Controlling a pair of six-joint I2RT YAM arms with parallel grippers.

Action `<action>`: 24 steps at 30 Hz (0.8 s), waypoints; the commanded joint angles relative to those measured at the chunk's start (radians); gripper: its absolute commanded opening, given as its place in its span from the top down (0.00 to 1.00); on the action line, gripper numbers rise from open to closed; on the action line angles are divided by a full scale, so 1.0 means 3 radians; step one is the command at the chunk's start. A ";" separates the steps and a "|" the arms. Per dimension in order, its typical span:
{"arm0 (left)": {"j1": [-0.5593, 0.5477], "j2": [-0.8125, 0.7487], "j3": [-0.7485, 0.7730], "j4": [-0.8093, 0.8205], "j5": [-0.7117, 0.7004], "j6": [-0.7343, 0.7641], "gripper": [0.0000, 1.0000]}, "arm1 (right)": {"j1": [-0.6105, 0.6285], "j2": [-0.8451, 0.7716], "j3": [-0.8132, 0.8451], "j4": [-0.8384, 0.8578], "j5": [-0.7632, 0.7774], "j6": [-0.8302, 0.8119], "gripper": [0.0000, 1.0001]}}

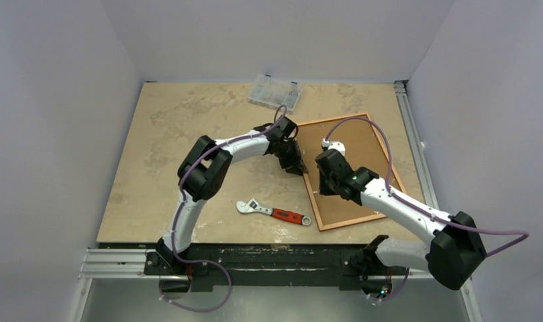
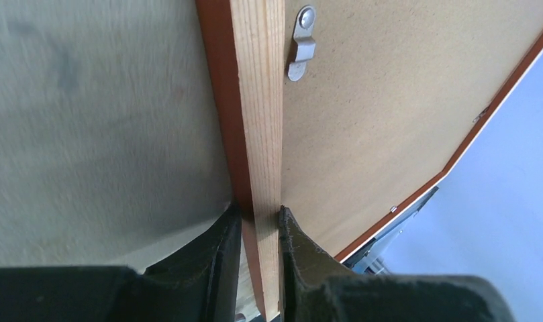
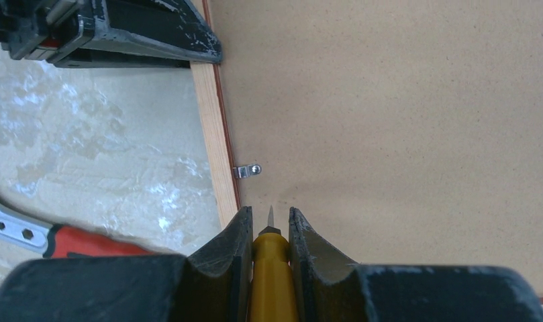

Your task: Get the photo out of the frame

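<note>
1. on the desk [image 3: 107, 154] the frame [image 2: 255, 134] is lying face down, backing board [image 3: 389, 134] probably hiding the photo.
2. left hand [image 2: 260, 218] is clamping its rail, steadying it.
3. right hand [image 3: 270, 225] is gripping a screwdriver [image 3: 272, 268] toward a clip [image 3: 247, 170].

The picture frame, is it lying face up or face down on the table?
Face down: the frame has its brown backing board turned upward, with a metal clip at its edge.

Even soft light; left-wrist tabletop [image 2: 87, 134] blurred, perhaps motion.
</note>
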 commanded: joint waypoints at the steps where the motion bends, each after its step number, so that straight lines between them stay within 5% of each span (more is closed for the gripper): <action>1: 0.0138 0.0214 0.0229 0.0074 0.0131 0.0375 1.00 | 0.0029 0.0191 0.0338 0.0175 0.0188 0.0012 1.00; 24: 0.0136 0.0218 0.0165 0.0093 0.0144 0.0244 1.00 | 0.0028 0.0855 0.0688 0.0282 0.0285 0.0025 1.00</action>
